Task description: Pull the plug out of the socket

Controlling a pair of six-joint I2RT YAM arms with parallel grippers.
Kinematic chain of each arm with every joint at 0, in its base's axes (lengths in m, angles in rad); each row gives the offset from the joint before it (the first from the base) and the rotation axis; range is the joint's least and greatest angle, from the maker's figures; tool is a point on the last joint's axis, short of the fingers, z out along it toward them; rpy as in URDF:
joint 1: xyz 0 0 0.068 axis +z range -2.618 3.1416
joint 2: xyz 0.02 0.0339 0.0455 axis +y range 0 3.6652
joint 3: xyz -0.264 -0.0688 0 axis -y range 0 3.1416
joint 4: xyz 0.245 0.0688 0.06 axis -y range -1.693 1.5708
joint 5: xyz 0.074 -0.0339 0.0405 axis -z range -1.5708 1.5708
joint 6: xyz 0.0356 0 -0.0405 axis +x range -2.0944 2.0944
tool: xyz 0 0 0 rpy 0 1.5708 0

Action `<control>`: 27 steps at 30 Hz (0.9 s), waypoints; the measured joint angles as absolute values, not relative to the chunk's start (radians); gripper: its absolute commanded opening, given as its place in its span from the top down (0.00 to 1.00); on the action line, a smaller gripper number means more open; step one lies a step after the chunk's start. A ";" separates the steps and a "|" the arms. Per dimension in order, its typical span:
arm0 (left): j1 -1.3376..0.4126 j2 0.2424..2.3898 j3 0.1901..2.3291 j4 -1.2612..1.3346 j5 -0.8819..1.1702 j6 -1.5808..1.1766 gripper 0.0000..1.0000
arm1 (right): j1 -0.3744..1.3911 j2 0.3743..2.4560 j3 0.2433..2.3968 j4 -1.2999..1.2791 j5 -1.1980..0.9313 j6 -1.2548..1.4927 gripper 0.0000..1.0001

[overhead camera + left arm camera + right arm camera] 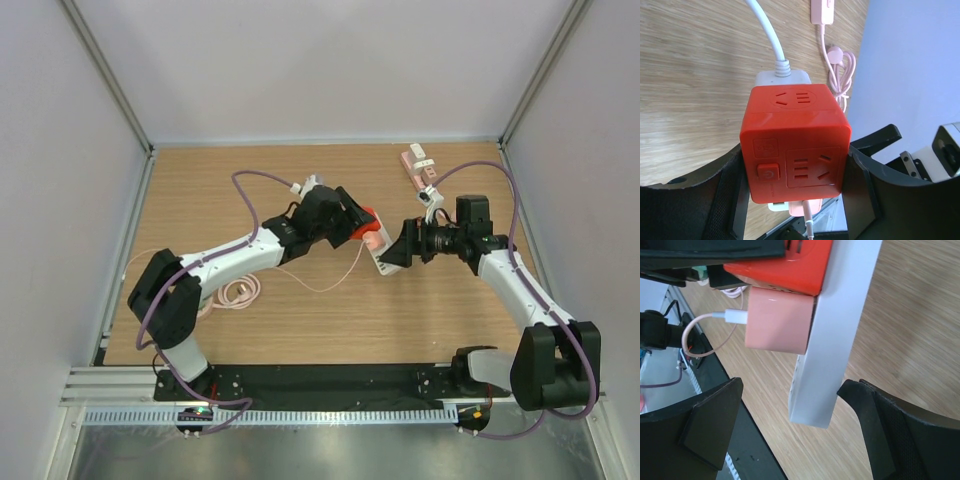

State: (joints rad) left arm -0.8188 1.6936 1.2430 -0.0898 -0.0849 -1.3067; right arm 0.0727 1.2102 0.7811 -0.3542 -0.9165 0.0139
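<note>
Currently your left fingers (705, 200) clamp red socket cube (795, 142) on two opposite sides, about half spread. Pink plug (777, 322) sits tight under cube, flank against white strip (840, 330) that backs cube; white connector (735, 316) enters plug's free end. Your right fingers (710, 425) stand fully spread just beyond cube, one either side of plug and strip end, gripping nothing. Pink cable coil (240, 292) lies on counter (330, 330), well apart from cube, toward left arm's base.
</note>
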 measured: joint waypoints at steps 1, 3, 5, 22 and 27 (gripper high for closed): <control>-0.819 1.694 1.243 -0.083 -0.083 -1.310 1.00 | 0.074 1.210 0.781 -0.352 -0.898 0.014 0.01; -0.820 1.694 1.243 -0.069 -0.081 -1.318 1.00 | 0.076 1.210 0.781 -0.352 -0.862 0.014 0.01; -0.820 1.693 1.243 -0.050 -0.077 -1.330 1.00 | 0.077 1.211 0.781 -0.352 -0.843 0.015 0.04; -0.823 1.693 1.213 0.052 -0.039 -1.367 1.00 | 0.101 1.191 0.768 -0.345 -0.651 0.106 0.99; -0.830 1.682 1.222 0.035 -0.059 -1.380 1.00 | 0.103 1.139 0.759 -0.355 -0.607 0.113 0.99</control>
